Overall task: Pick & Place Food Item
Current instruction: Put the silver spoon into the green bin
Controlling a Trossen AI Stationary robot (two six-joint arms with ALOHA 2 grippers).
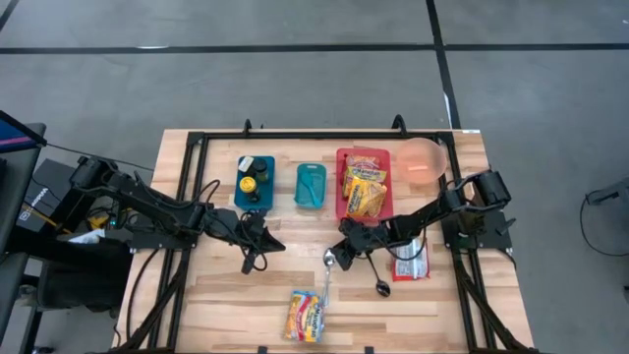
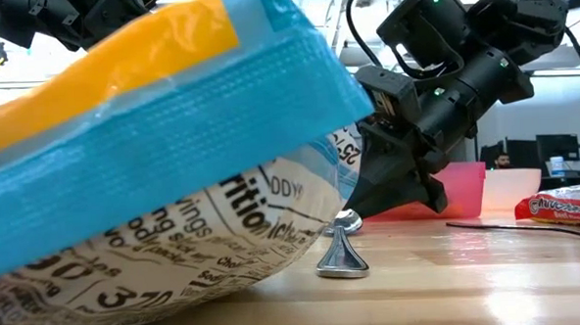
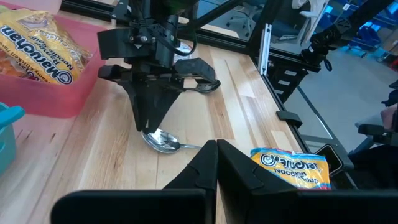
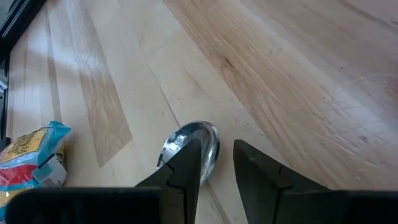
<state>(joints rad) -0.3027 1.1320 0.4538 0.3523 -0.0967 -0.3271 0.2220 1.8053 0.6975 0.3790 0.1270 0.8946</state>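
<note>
My right hand (image 1: 339,254) hovers just over the spoon (image 1: 327,270), fingers a little apart and clamped on nothing, the bowl directly beneath my fingertips. The spoon's handle runs away from me toward the noodle packet (image 1: 308,315), the food item lying beyond it on the wooden surface (image 1: 216,295). My left hand (image 1: 257,243), fingers together, waits higher up.

The noodle packet (image 3: 43,46) in the red tray (image 3: 37,99) is showing "Maruchan". The near packet (image 2: 154,188) is showing part of "Nutrition" and broken digits.
</note>
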